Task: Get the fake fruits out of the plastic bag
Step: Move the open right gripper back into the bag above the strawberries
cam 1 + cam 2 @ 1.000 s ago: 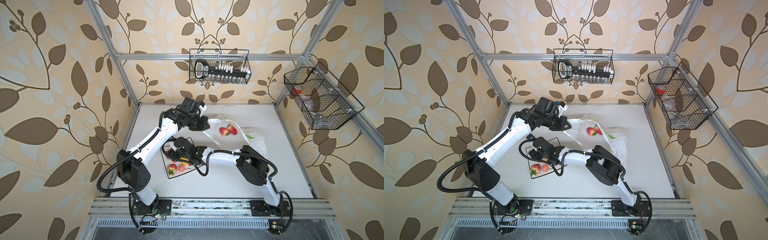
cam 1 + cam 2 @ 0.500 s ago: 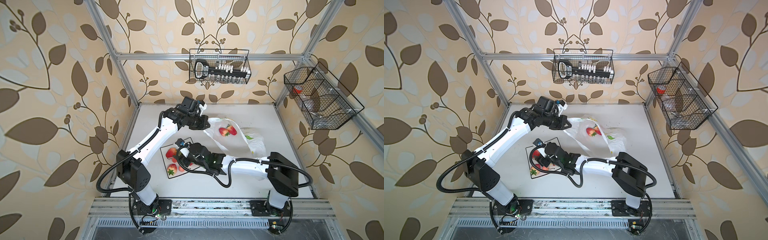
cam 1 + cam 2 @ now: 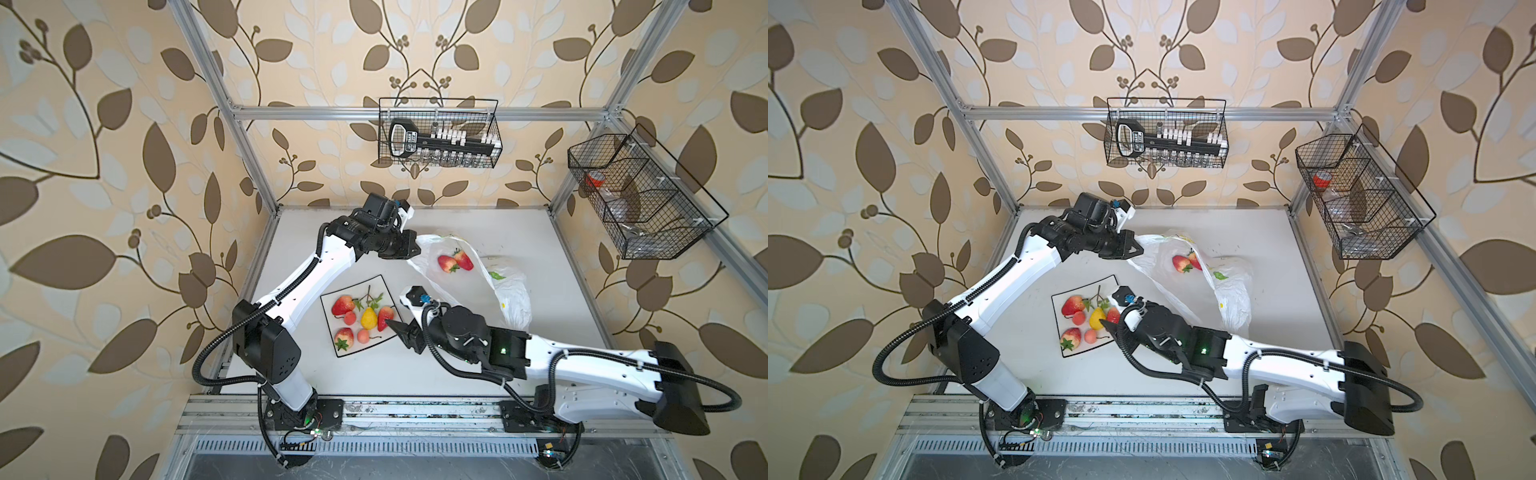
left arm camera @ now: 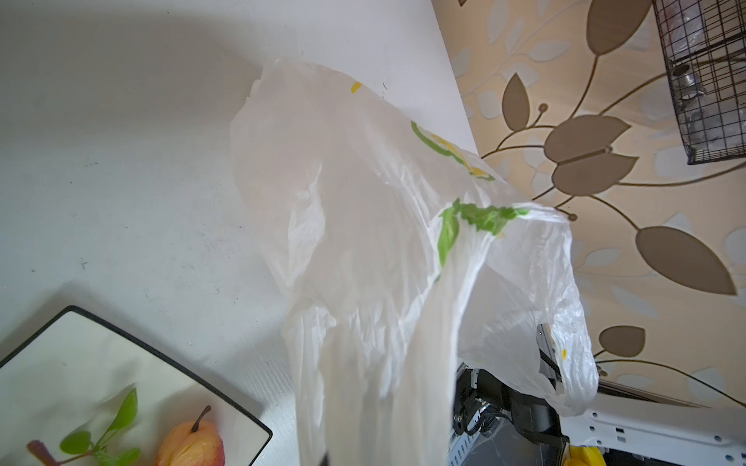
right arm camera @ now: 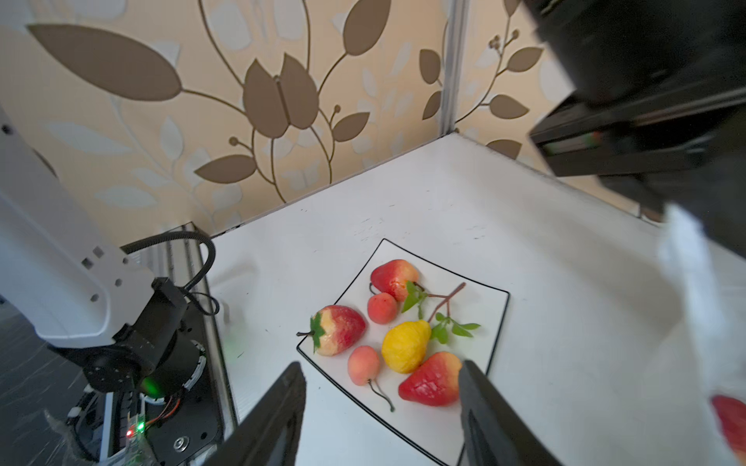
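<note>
Square black-rimmed plate (image 3: 329, 322) sits on the bench (image 3: 478, 224), left of centre. It holds three strawberries (image 3: 343, 304), one yellow pear (image 3: 368, 319), two small pink-orange round fruits (image 3: 363, 336) and a leafy twig. The pear's narrow end points toward the back wall. The plastic bag (image 3: 509, 299) lies to the right of the plate. Its long axis runs diagonally from the rear-left down to the front-right of the bench, and the rear-left end is lifted. Two more strawberries (image 3: 448, 263) show through the bag near that raised end, side by side and touching. The left pincer (image 3: 409, 249) is clenched on the bag's raised edge, and in the left wrist view the film hangs away in folds. The right pincer (image 5: 381, 365) hovers over the plate's near-right rim with its jaws apart and nothing between them; one strawberry lies just beside a finger (image 5: 480, 395). Two wire baskets (image 3: 438, 133) hang on the walls, and their contents are too small to name.
</note>
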Robot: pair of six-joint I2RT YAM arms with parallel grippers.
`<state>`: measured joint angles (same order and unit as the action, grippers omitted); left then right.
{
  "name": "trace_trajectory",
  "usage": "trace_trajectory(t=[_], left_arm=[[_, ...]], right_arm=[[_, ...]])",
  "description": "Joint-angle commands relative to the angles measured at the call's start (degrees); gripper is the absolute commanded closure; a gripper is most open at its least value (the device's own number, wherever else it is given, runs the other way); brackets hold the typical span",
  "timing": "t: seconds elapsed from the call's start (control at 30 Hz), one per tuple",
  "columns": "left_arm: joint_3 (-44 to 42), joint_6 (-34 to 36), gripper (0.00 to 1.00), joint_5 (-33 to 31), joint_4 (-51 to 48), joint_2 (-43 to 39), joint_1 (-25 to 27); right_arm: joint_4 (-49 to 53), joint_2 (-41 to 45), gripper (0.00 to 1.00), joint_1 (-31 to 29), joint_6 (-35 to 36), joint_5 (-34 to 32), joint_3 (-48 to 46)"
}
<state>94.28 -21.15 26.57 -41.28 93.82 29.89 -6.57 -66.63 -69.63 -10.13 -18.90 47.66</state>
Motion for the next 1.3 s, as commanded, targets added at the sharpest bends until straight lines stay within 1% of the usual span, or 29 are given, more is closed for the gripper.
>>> trace_trajectory(t=[0.0,0.1,0.23,0.3,0.4,0.53,0.6,0.7,0.83,1.03,1.1,1.27], left_arm=[[-0.93,0.06,1.0,0.24,2.12,-2.83,-0.71],[-1.28,-0.19,1.0,0.59,2.51,-2.86,-0.72],[-1.62,-0.01,1.0,0.94,2.43,-3.03,-0.71],[-1.86,0.05,1.0,1.03,2.35,-3.3,-0.73],[-2.04,0.32,1.0,1.12,1.98,-3.67,-0.71],[-2.89,0.71,1.0,0.93,1.68,-4.65,-0.71],[-3.73,0.67,1.0,1.07,1.99,-5.05,-0.71],[-4.51,0.52,1.0,1.29,2.08,-5.4,-0.71],[-5.39,0.72,1.0,1.05,1.99,-5.97,-0.71],[-6.21,1.49,1.0,0.6,1.32,-6.52,-0.72],[-6.13,1.97,1.0,0.42,0.88,-6.48,-0.73],[-6.6,2.79,1.0,-0.33,-0.12,-7.11,-0.71]], right_arm=[[9.24,6.44,0.44,0.06,-6.25,-8.71,-0.71],[14.3,10.45,0.47,0.29,-9.28,-12.04,0.6],[17.35,12.13,0.52,0.95,-11.4,-15.41,2.64],[17.51,11.91,0.52,1.82,-10.24,-15.51,3.05],[18.29,11.4,0.54,5.08,-6.77,-14.44,3.31],[18.05,11.45,0.56,11.34,0.52,-10.83,3.59],[17.57,10.32,0.56,13.67,6.85,-9.61,3.41],[17.06,7.73,0.57,16.1,16.19,-10.08,3.82],[16.31,4.25,0.6,16.54,25.54,-12.76,5.21],[14.55,0.87,0.64,16.81,37.99,-16.2,3.27],[13.91,-0.16,0.64,17.49,40.44,-16.37,2.86],[12.59,-1.61,0.65,20.7,43.1,-15.39,1.95]])
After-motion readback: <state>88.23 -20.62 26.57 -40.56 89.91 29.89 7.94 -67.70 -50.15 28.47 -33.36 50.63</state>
